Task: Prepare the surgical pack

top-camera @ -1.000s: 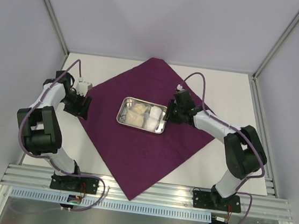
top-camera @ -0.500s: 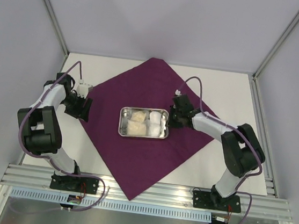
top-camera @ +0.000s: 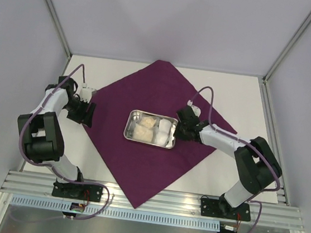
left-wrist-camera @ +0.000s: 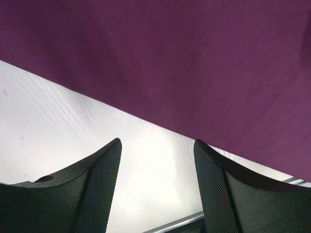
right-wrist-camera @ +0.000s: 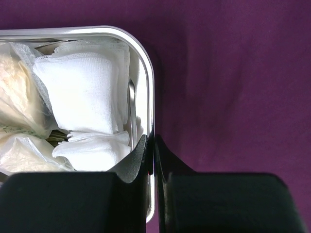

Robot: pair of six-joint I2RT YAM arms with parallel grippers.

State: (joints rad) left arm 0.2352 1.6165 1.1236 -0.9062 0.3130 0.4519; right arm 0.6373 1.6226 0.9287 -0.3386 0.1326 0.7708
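Since a sec ago the tray point(right-wrist-camera: 150, 82) swung nearer, my right hand point(right-wrist-camera: 151, 143) pinched shut on its rim. The surgical pack point(top-camera: 159, 83) is flat under both. Its edge sits just ahead of my left hand point(left-wrist-camera: 156, 145), which is open.

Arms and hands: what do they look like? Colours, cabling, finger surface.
Left arm and right arm: white link shells, black joint housings, black bases. A thin purple-grey cable loops along each. Left hand: black tapered fingers with a fine mesh pattern on the inner faces. Right hand: same black fingers, curved tips. No markings visible.
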